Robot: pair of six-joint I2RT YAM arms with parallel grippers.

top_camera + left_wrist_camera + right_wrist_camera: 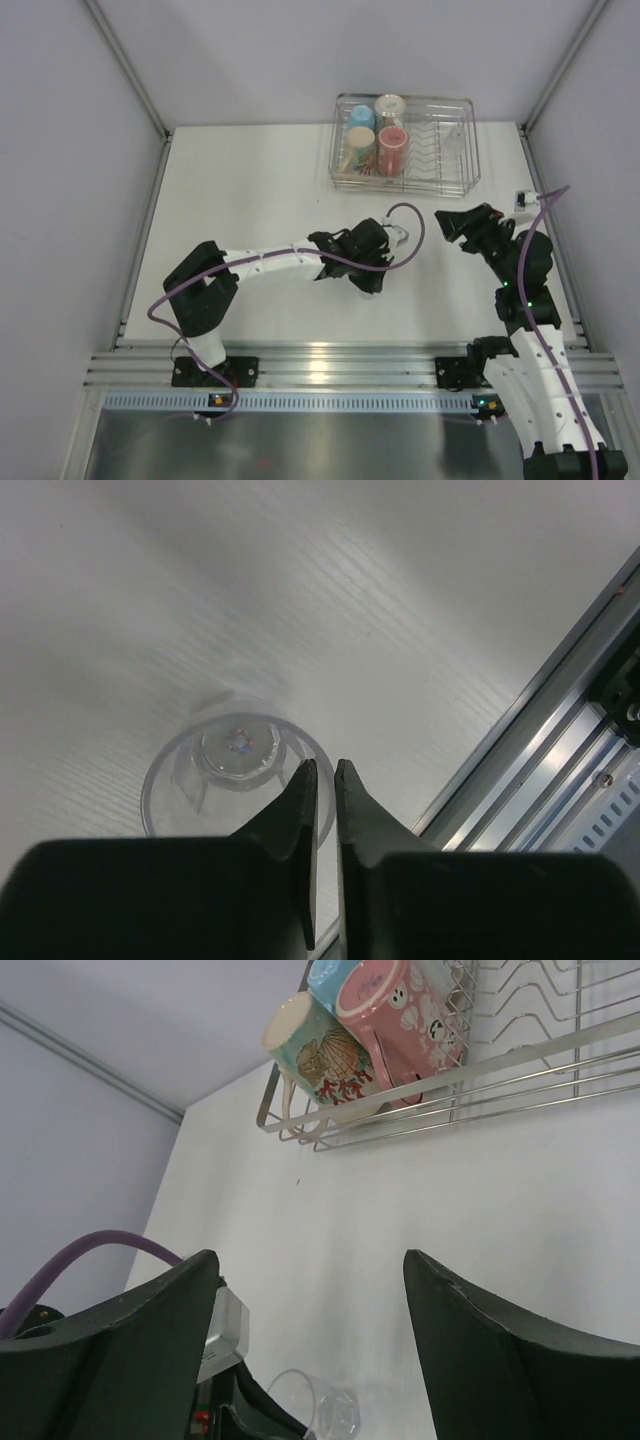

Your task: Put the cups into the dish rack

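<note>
Four coloured cups (361, 146) (at least two with handles), two clear glasses (235, 768), one dish rack (441, 161).

Your top camera looked down from above and behind the arm bases (215, 371), taking in the whole table (250, 190) and the dish rack (430, 160) at its far edge. Your left wrist camera sat close over the table, looking past the left tool (326, 772) onto a clear glass (235, 770). Your right wrist camera looked low across the table toward the rack, through the right tool (308, 1260); it shared that glass.
</note>
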